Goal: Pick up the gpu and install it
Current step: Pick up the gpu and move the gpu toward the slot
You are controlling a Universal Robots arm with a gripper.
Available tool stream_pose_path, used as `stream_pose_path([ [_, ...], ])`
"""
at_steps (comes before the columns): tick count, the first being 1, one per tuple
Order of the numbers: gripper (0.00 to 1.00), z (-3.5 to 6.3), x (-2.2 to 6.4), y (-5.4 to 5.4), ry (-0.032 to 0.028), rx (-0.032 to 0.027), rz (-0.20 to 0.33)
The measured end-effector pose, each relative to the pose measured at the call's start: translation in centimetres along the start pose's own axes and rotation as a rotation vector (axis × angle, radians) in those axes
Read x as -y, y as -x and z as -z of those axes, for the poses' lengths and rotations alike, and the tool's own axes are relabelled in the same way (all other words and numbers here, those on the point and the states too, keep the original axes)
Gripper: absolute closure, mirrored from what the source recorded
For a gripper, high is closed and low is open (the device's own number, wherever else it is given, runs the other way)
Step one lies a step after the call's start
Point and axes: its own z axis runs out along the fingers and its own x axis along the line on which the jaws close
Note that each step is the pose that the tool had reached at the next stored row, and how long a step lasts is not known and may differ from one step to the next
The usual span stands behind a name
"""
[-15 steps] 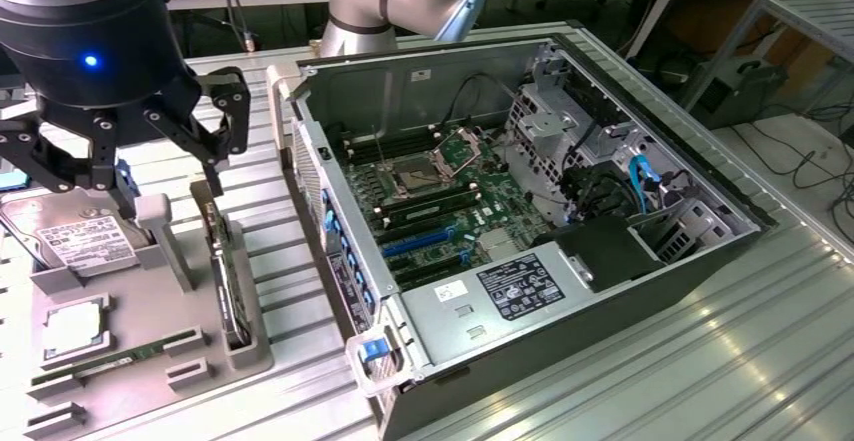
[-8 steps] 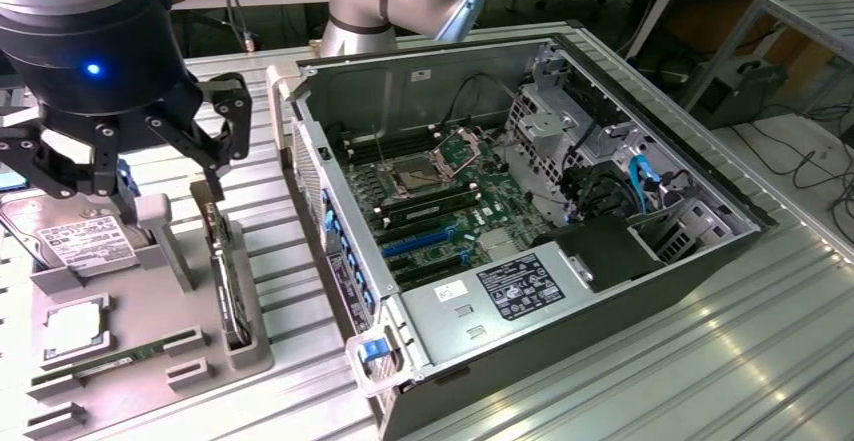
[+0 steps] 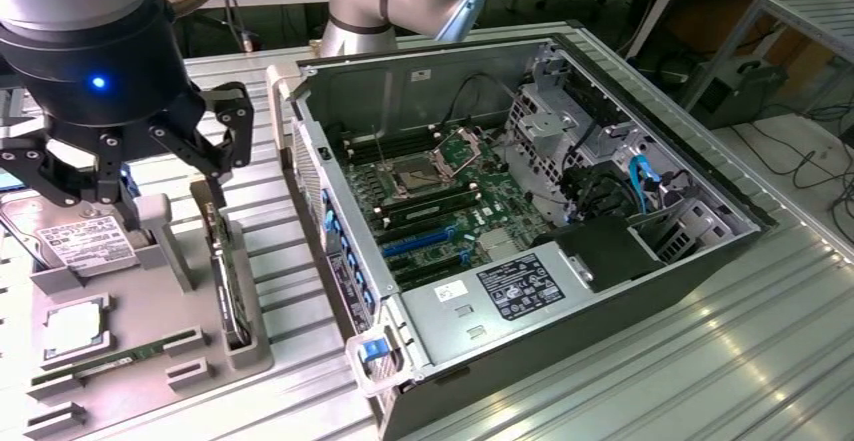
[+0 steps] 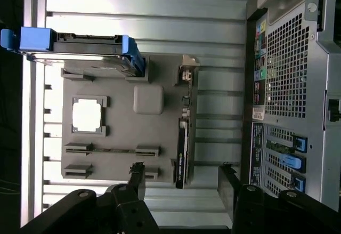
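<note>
The gpu is a thin dark card standing on edge in a slot of the grey holder tray, at the exterior view's left. In the wrist view the gpu appears edge-on, its pale metal bracket at one end. My gripper hangs open above the tray, beside and above the card's bracket end, with nothing between its fingers. The wrist view shows the gripper with its two dark fingers spread to either side of the card's line, apart from it.
The open computer case lies to the exterior view's right of the tray, with its motherboard and blue card slots exposed. The tray also holds a hard drive with blue rails, a processor and a memory stick.
</note>
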Motion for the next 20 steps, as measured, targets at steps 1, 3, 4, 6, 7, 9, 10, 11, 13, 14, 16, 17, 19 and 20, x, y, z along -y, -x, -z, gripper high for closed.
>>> stream_pose_path([
  [1, 0.34, -0.13, 0.01, 0.0, 0.0000, 0.0000, 0.000],
  [3, 0.34, -0.35, 0.02, 0.0, 0.0001, 0.0001, 0.000],
  [4, 0.34, -0.48, 0.03, 0.0, 0.0000, -0.0001, 0.000],
  [6, 0.34, -0.70, 0.04, 0.0, 0.0000, -0.0001, 0.000],
  [7, 0.34, -0.84, 0.05, 0.0, 0.0001, 0.0000, 0.002],
  [9, 0.34, -1.11, 0.06, 0.0, 0.0001, -0.0003, 0.006],
  [10, 0.34, -1.26, 0.04, 0.0, 0.0001, -0.0003, 0.007],
  [11, 0.34, -1.39, -0.02, 0.0, 0.0000, -0.0004, 0.007],
  [13, 0.34, -1.66, -0.11, 0.1, 0.0000, -0.0003, 0.007],
  [14, 0.34, -1.76, -0.15, 0.1, -0.0001, -0.0003, 0.007],
  [16, 0.34, -1.94, -0.33, 0.1, -0.0007, -0.0005, 0.007],
  [17, 0.34, -2.03, -0.43, 0.2, -0.0008, -0.0003, 0.007],
  [19, 0.34, -2.22, -0.64, 0.2, -0.0011, -0.0004, 0.007],
  [20, 0.34, -2.28, -0.76, 0.2, -0.0011, -0.0004, 0.007],
])
